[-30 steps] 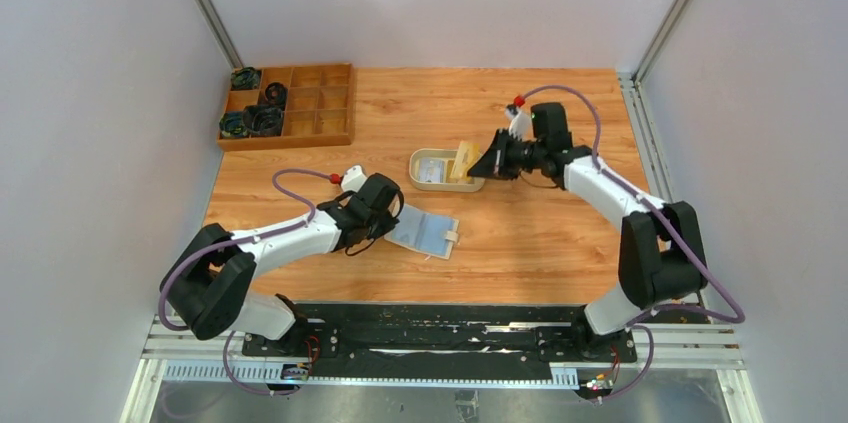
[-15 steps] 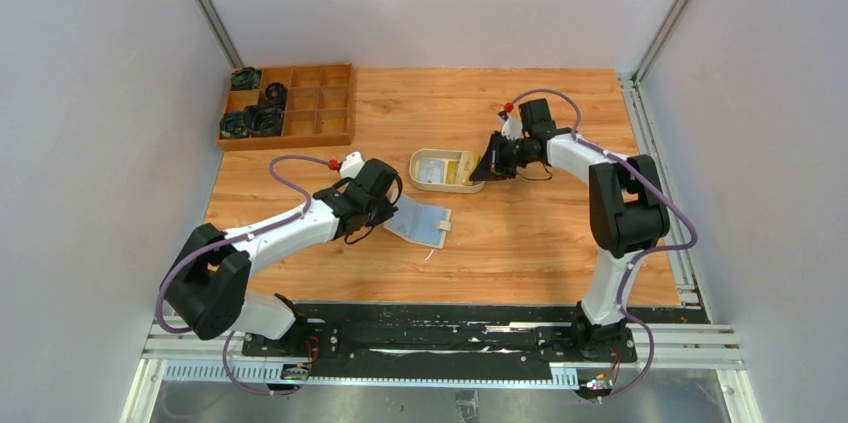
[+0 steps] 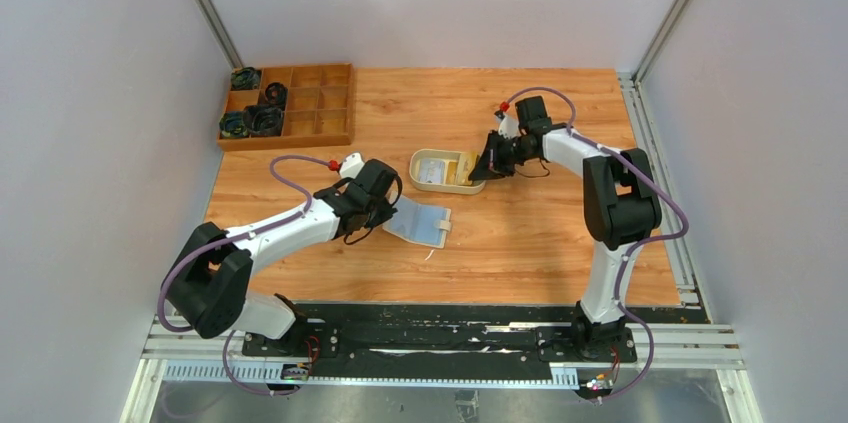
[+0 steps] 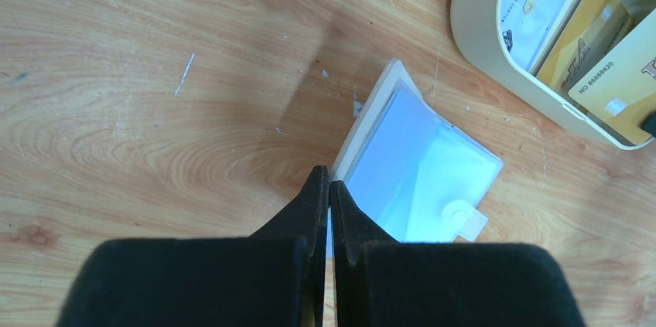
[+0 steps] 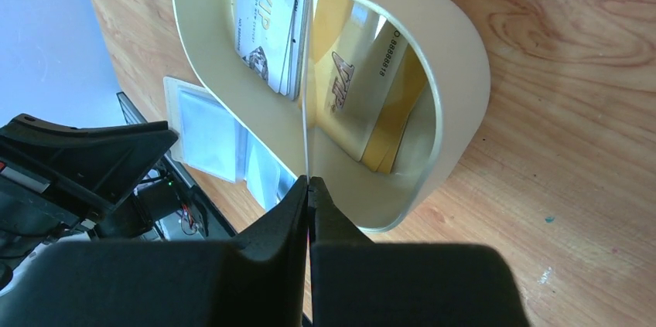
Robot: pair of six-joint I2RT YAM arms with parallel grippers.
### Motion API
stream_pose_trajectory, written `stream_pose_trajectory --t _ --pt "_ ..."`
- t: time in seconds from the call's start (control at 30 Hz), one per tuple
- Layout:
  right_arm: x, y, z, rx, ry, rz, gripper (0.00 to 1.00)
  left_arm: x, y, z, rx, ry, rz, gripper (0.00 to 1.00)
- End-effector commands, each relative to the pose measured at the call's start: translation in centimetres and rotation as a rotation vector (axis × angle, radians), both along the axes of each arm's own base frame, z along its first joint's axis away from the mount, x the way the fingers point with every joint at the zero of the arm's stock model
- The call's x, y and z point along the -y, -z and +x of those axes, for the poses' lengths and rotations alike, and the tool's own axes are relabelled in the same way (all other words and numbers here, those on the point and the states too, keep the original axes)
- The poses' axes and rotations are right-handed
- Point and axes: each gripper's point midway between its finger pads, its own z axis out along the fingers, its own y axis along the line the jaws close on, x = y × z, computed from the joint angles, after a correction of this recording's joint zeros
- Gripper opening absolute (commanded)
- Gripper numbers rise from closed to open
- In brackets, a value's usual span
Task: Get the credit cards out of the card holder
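grained wood table [image 4: 116, 95], glossy plastic credit cards [image 5: 363, 87], smooth beige plastic tray [image 5: 458, 64]

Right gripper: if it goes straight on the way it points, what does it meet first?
Probably the beige tray: the right gripper, jaws shut on an edge-on credit card, points into it, toward the yellow cards inside. Depth is unclear.
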Motion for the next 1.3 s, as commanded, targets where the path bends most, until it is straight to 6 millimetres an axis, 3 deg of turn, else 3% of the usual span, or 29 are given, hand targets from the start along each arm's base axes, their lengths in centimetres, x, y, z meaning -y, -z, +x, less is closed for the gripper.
stream_pose_trajectory --t 0.0,0.27,0.4,0.5,0.57,0.63,0.7,0.97,1.27 --pt "0.0 -0.4 0.0 -0.003 -0.020 -0.017 0.04 -0.2 -0.4 0.5 0.003 -0.006 0.008 0.00" --pt "0.6 -1.5 0.3 0.023 -0.017 -0.061 0.22 -0.2 -0.3 0.6 0.000 -0.004 0.006 0.00" --pt "1.0 -2.3 0.5 0.036 -0.020 -0.090 0.25 -0.3 -0.3 0.6 -0.001 -0.003 0.004 0.00" --pt "1.2 -3.9 0.6 0.077 -0.016 -0.114 0.27 -0.3 -0.6 0.8 0.007 -0.005 0.000 0.00" --pt "1.0 -5.5 0.7 0.146 -0.029 -0.146 0.36 -0.2 -0.8 0.7 0.009 0.000 -0.009 0.00" --pt "0.2 -6.4 0.2 0.197 -0.078 -0.205 0.47 0.2 -0.9 0.7 0.009 0.010 -0.030 0.00" --pt "-1.4 -7.0 -0.7 0.219 -0.137 -0.230 0.51 0.5 -1.1 0.7 0.014 0.018 -0.050 0.00" --pt "-7.9 -7.2 -4.7 0.269 -0.211 -0.171 0.60 2.5 -3.4 1.4 0.135 0.048 -0.232 0.00" --pt "-11.2 -7.2 -6.3 0.253 -0.238 -0.142 0.63 3.2 -5.3 1.6 0.266 0.047 -0.371 0.00"
